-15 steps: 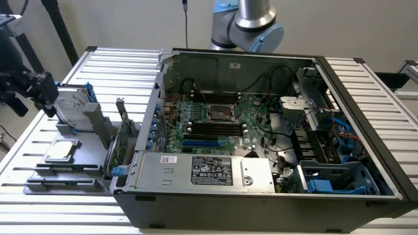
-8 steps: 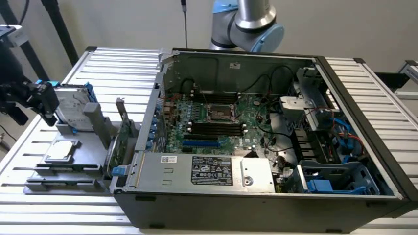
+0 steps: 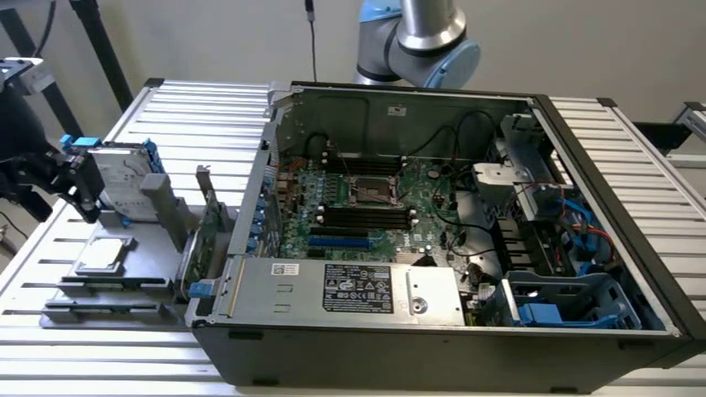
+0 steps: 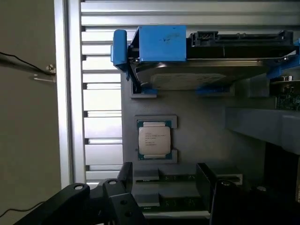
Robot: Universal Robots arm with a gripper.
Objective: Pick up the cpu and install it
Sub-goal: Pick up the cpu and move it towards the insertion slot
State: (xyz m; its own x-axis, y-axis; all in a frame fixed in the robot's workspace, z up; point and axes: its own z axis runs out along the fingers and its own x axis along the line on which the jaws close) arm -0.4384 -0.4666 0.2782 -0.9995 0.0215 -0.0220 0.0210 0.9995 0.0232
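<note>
cpu not picked yet: lying flat, metal top up, in its recess on the grey holder tray. Tray sits on the slatted table, by the table's edge on the exterior view's left, just beside the pc case. From my end, gripper hangs over the same tray, jaws wide, nothing between them. Under it are slots with what look like memory sticks, not the chip. Key relation: cpu lies just past the fingertips, between them and the upright hard drive, roughly in line with the middle of the gap. Chip is near-square; its slightly longer side seems to run toward the drive, across the jaw line. Socket on the motherboard looks empty, well apart inside the case.
</note>
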